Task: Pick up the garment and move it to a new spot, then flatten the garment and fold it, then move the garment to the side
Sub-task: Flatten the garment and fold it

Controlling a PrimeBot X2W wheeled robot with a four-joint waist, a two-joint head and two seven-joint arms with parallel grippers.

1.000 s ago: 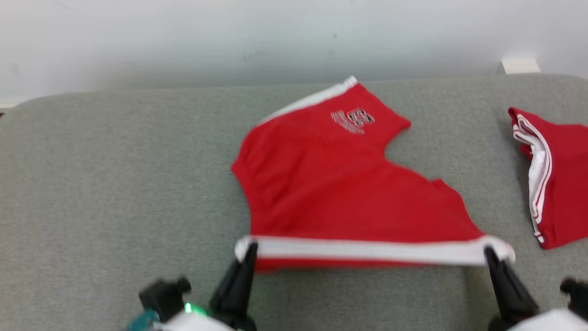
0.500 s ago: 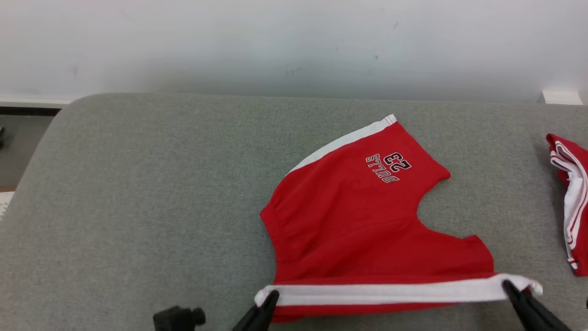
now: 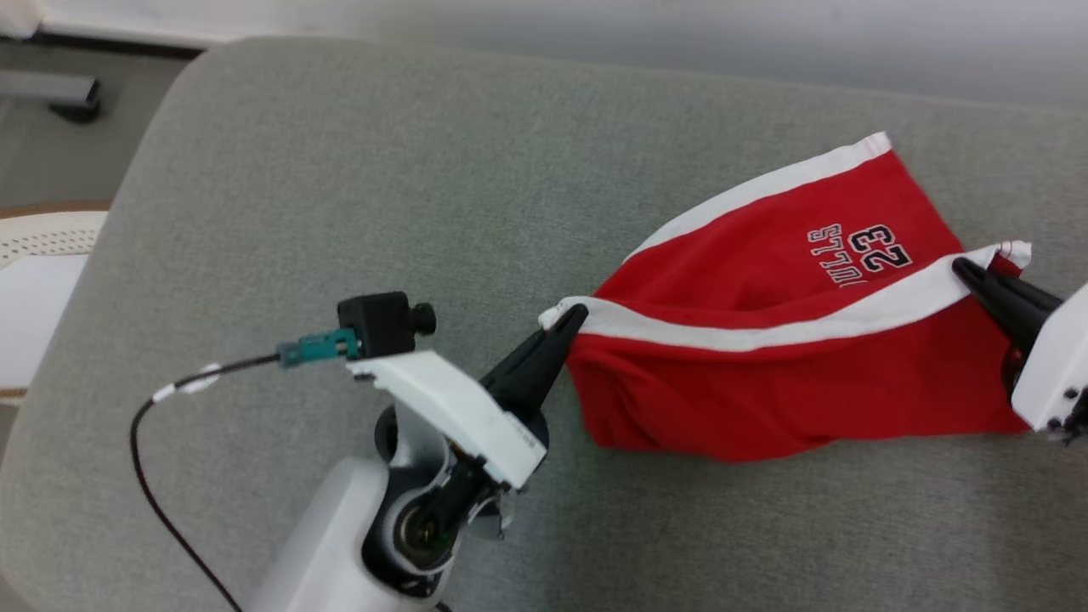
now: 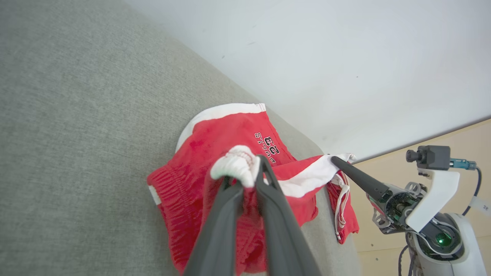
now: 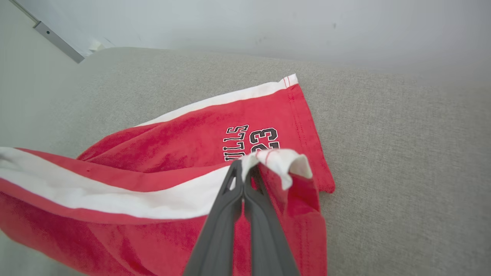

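Shorts (image 3: 765,399) of red cloth with white trim sit on the right part of a gray cushion (image 3: 340,170), partly raised off it. A white band (image 3: 765,327) along one edge hangs in a slack curve between the two claws, and red cloth sags below the band down onto the cushion. Beyond the band, one leg of the shorts lies flat, with a white stripe along its far side and a black-and-white print (image 3: 880,248) reading "23" beside some letters.

The left claw (image 3: 574,314) has its fingers closed on the left end of the band. In the left wrist view the left claw (image 4: 245,172) pinches a bunched white fold, with the shorts (image 4: 230,134) spread behind it. The right claw (image 3: 960,265) is closed on the other end of the band. In the right wrist view the right claw (image 5: 239,165) has its fingers pressed together on a curled white corner, above the shorts (image 5: 172,134).

The left wrist view also shows the right claw (image 4: 333,158) gripping the band's far end. Just behind it, another piece of red cloth (image 4: 347,224) with white trim lies folded on the cushion. A small black camera (image 3: 382,321) sits on the left wrist, with a dark cable (image 3: 144,459) looping away from it. A pale wall (image 4: 345,57) stands behind the cushion.
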